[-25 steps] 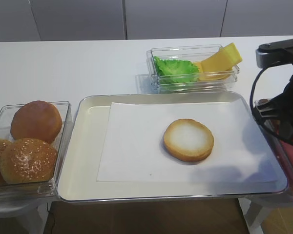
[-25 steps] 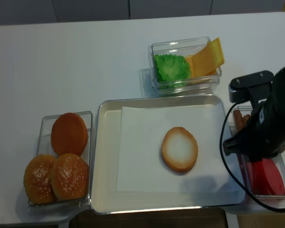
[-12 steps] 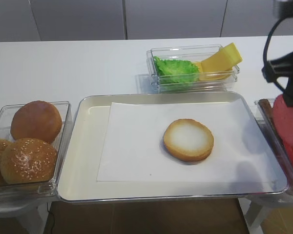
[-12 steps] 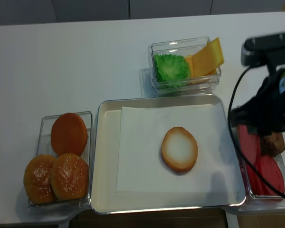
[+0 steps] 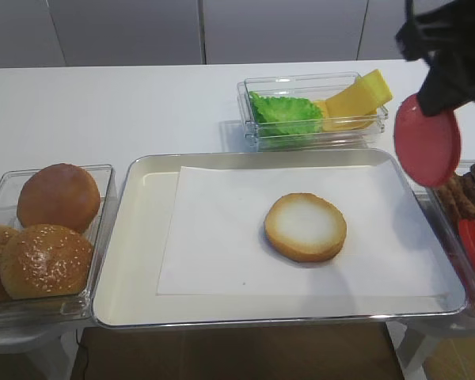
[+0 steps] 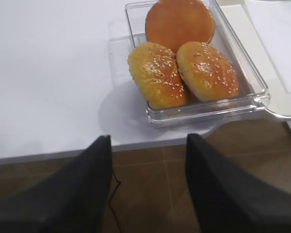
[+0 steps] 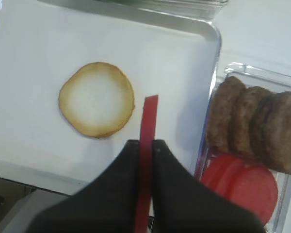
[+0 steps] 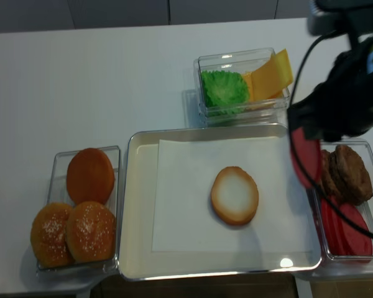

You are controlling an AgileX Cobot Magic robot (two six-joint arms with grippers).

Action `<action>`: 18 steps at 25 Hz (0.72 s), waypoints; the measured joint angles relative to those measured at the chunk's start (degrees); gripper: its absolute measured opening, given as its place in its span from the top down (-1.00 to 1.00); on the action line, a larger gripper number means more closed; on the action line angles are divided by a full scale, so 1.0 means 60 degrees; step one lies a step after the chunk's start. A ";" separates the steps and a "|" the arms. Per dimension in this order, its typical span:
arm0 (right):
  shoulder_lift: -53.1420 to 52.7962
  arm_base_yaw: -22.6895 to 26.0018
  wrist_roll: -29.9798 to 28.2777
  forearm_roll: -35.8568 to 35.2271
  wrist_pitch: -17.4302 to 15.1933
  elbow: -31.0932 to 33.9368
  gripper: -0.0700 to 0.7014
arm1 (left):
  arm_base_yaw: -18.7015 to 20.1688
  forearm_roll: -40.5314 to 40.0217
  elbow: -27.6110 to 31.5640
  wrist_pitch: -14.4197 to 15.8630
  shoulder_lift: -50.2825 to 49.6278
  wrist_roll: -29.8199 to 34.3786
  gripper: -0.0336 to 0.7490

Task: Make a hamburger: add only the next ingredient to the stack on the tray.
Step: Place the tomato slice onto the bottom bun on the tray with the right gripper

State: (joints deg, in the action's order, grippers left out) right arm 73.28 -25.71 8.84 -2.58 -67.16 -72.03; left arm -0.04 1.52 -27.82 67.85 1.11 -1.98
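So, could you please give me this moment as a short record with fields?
right gripper: shut on the tomato slice, held edge-up in the air over the tray's right edge
bun bottom: cut face up on the white paper, bare
tray: holds only paper and bun bottom
left gripper: open, empty, near the bun bin

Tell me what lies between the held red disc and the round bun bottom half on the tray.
Only bare white paper sheet: the right wrist view shows nothing between the red disc and the bun bottom half.
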 joint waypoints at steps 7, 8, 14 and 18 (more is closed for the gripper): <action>0.1444 -0.1095 0.0038 0.0430 0.0581 0.0000 0.72 | 0.0000 0.0000 0.0000 0.0000 0.0000 0.0000 -0.03; 0.1657 -0.1189 0.0057 0.0430 0.0712 0.0000 0.72 | 0.0000 0.0000 0.0000 0.0000 0.0000 0.0000 -0.03; 0.2664 -0.1534 0.0148 0.1121 0.1454 0.0000 0.72 | 0.0000 0.0000 0.0000 0.0000 0.0000 0.0000 -0.03; 0.3120 -0.1573 0.0162 0.1442 0.1640 0.0000 0.72 | 0.0000 0.0000 0.0000 0.0000 0.0000 0.0000 -0.03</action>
State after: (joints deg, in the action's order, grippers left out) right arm 92.00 -35.15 9.82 6.07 -57.32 -72.03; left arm -0.04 1.52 -27.82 67.85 1.11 -1.98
